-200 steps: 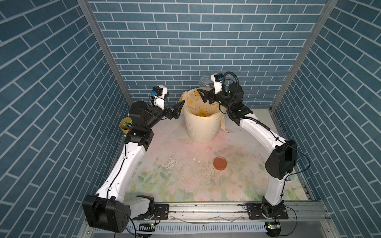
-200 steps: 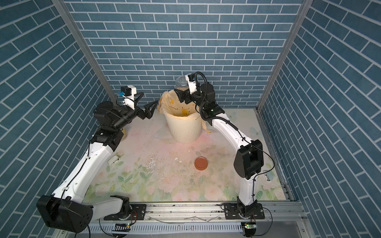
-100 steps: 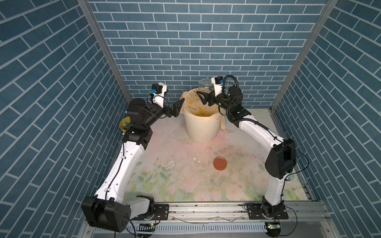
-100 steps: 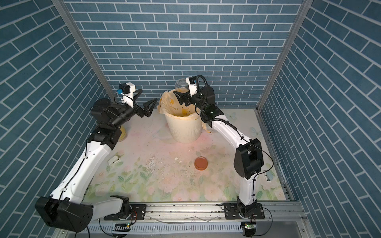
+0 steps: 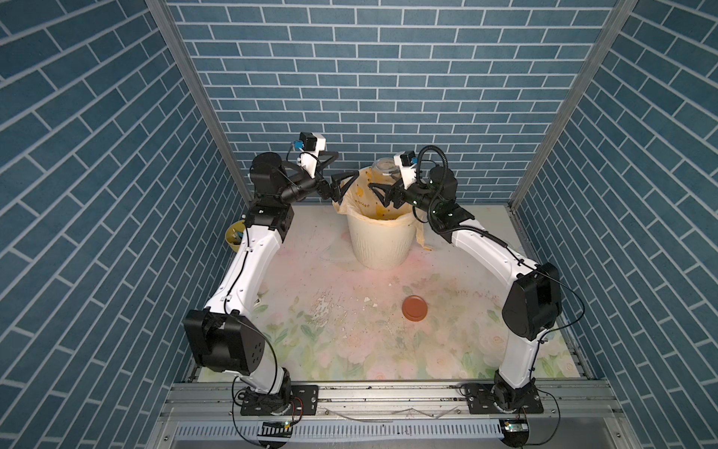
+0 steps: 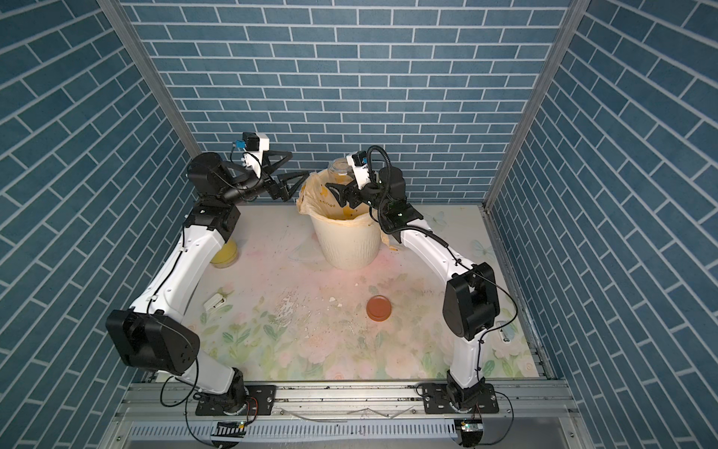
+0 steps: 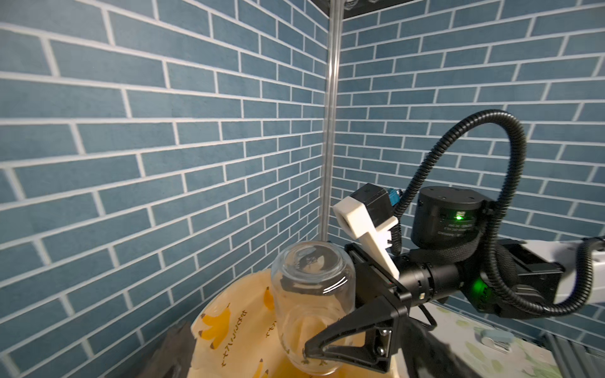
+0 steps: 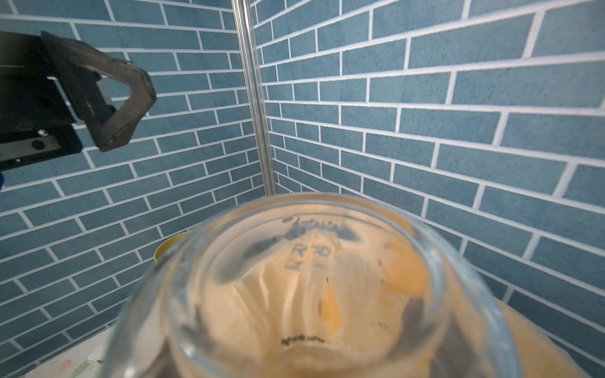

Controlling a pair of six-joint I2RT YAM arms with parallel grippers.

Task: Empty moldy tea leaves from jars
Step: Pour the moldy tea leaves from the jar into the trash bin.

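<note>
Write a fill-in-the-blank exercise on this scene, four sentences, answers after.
The right gripper holds the clear glass jar ____ over the cream bin.
The jar's reddish-brown ____ lies on the floral mat, in front of the bin.
The left gripper is ____ and holds nothing.
The bin's liner is printed with ____.
Missing: upside down; lid; open; bananas.

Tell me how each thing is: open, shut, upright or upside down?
cream bin: upright, open, lined with a banana-print bag
reddish-brown lid: off, flat on the table
glass jar: upside down over the cream bin, looks empty
right gripper: shut on the glass jar
left gripper: open, empty
yellow cup: upright
</note>
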